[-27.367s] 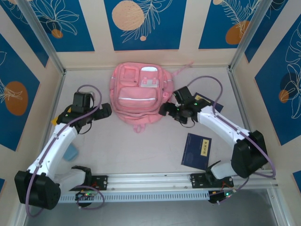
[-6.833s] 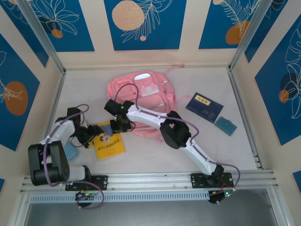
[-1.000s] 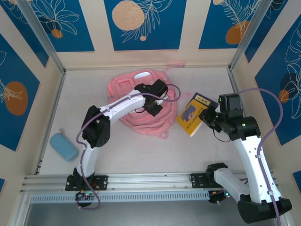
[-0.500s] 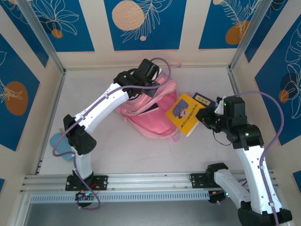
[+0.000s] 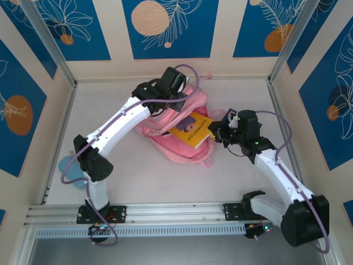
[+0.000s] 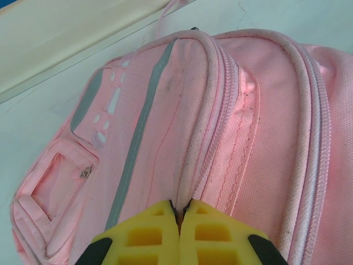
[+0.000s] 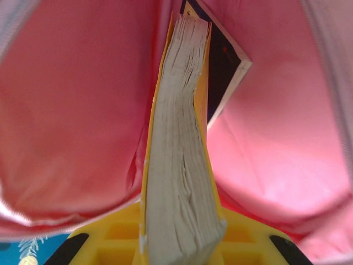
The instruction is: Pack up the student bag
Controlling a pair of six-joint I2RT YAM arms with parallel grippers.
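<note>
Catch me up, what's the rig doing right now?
Packing the student bag. The left tool is shut on the bag's fabric by a zip seam, holding the mouth up. The right tool grips a yellow book, which is partway into the opening; a dark book lies inside already. A blue pouch sits near the left edge of the table.

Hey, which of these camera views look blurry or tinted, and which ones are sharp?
Top external: even light, sharp throughout. Left wrist: weave of the student bag crisp, no glare. Right wrist: pink-tinted, bag lining blurred, page edges of the yellow book fairly sharp.
</note>
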